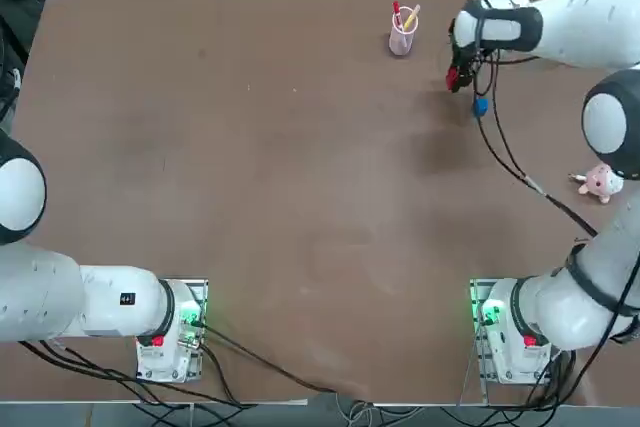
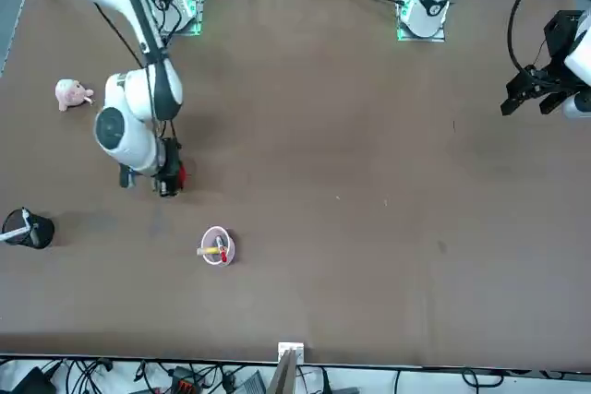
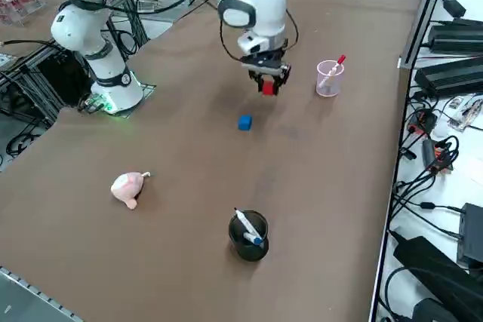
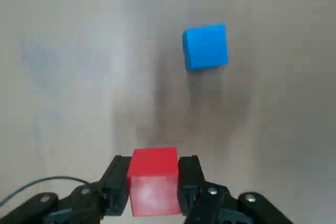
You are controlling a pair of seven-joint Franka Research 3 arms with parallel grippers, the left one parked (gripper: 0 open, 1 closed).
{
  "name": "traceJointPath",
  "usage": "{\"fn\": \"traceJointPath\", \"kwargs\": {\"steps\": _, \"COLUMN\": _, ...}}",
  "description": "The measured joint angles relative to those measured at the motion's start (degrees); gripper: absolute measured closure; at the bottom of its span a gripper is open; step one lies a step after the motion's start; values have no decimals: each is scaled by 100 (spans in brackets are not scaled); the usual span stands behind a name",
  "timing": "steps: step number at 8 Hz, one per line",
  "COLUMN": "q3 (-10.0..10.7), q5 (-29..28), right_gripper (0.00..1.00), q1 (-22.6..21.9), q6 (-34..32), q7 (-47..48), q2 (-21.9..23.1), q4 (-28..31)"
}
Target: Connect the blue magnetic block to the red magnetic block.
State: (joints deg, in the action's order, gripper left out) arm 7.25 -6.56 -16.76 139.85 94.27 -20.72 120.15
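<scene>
My right gripper (image 4: 153,179) is shut on the red magnetic block (image 4: 154,181), a small red cube clamped between both fingers and held just above the table. The same red block (image 3: 267,87) shows under the gripper (image 3: 268,85) in the right side view, and the red block (image 1: 453,77) shows at the table's far right in the top view. The blue magnetic block (image 4: 205,46) lies loose on the table a short way from the gripper. In the top view this blue block (image 1: 481,105) sits just right of and nearer the bases than the gripper (image 1: 455,78).
A clear cup (image 1: 402,37) with a red marker and a yellow pen stands left of the gripper. A pink plush toy (image 1: 600,183) lies near the right edge. A black pen holder (image 3: 248,234) stands toward the right edge. Cables hang from the arm over the blue block.
</scene>
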Motion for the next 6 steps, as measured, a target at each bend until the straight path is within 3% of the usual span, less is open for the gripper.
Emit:
{"fn": "traceJointPath", "kwargs": {"steps": 2, "q3": 1, "q5": 0, "right_gripper": 51, "q1": 228, "q6": 409, "q7": 0, "q2": 181, "q4": 581}}
{"fn": "traceJointPath", "kwargs": {"steps": 6, "q3": -14, "q5": 0, "right_gripper": 51, "q1": 265, "q6": 779, "q7": -33, "q2": 168, "q4": 958}}
